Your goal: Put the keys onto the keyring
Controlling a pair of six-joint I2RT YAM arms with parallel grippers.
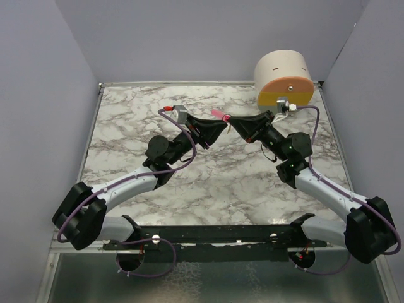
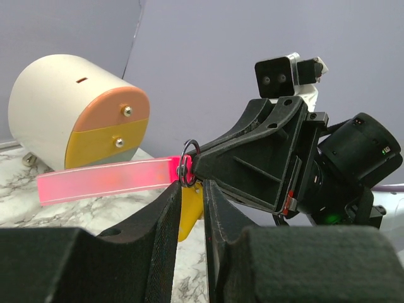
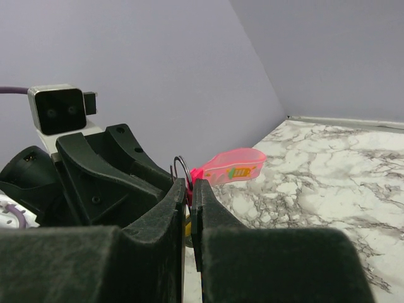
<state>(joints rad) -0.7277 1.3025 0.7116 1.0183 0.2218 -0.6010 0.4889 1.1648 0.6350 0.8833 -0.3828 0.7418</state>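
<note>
1 cylinder (image 1: 284, 79) at far R corner of table (image 1: 177, 189), closed, contents hidden; 2 studs (image 2: 122, 127) on its face. 2 keys and 1 keyring (image 2: 187, 164), held up mid-table. R gripper (image 1: 237, 124) nearly closed, pinching pink key (image 2: 107, 180) by its head at the ring. L gripper (image 1: 218, 129) narrow, yellow key (image 2: 189, 211) between its fingers. Pink key's print is unreadable.

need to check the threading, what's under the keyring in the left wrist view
A yellow key sits just under the keyring and pink key, clamped between the left gripper fingers. Its lower end shows between them.
</note>
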